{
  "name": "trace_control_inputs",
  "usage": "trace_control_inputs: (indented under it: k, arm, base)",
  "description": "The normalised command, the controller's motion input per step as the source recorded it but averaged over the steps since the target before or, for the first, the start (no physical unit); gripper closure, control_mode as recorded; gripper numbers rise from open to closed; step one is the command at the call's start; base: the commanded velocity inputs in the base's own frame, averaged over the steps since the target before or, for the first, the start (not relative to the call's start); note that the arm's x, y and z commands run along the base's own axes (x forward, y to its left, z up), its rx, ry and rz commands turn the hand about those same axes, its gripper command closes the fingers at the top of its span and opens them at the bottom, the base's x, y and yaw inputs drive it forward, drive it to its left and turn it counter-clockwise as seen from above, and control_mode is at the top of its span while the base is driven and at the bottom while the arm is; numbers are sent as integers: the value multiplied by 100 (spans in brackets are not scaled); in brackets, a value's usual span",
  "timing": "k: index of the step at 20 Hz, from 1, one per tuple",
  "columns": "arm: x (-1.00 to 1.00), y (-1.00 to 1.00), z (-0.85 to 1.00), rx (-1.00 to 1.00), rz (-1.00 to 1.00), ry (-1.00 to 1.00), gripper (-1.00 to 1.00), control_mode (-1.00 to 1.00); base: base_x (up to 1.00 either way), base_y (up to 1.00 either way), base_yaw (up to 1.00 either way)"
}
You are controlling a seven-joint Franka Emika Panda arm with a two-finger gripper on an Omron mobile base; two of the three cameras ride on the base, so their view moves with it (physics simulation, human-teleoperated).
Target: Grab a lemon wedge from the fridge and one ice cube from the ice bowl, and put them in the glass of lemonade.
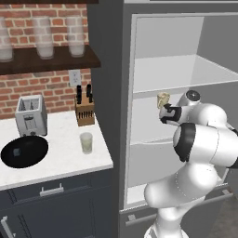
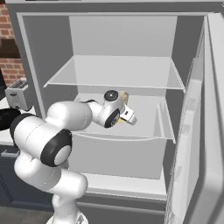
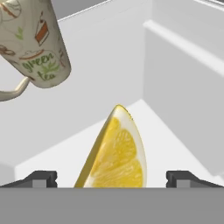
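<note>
A: Lemon wedge [image 3: 117,153], the pale yellow chunk with juicy flesh — where does it sit for you?

B: In the left base view my gripper [image 1: 163,113] reaches into the open dark grey fridge [image 1: 108,93] at the middle pale shelf, with a cream printed mug [image 1: 163,99] just above and beyond it. Back on the white counter [image 1: 65,158] wait the clear tumbler of lemonade [image 1: 86,142] and the wide black ice bowl [image 1: 24,151] holding a tiny ice cube [image 1: 16,151].

A: And from the right?

B: My hand is level with that shelf, with the mug behind it.

A: The hand view?

B: The wedge stands directly ahead, between my spread fingertips [image 3: 41,178], untouched. I hold the jaws wide so they can straddle it, I judge.
</note>
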Motion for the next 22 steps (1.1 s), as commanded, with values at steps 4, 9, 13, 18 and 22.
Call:
trace_control_inputs:
  k: [4, 9, 13, 18, 22]
  arm:
    - [0, 0, 0, 0, 0, 0, 100, -100]
    - [0, 0, 0, 0, 0, 0, 100, -100]
    - [0, 0, 0, 0, 0, 0, 100, -100]
    - [-59, 0, 1, 1, 0, -7, 100, -100]
    - [-100, 0, 24, 1, 4, -15, 100, -100]
  base:
    - [0, 0, 0]
    - [0, 0, 0]
    - [0, 0, 0]
    - [0, 0, 0]
    - [0, 0, 0]
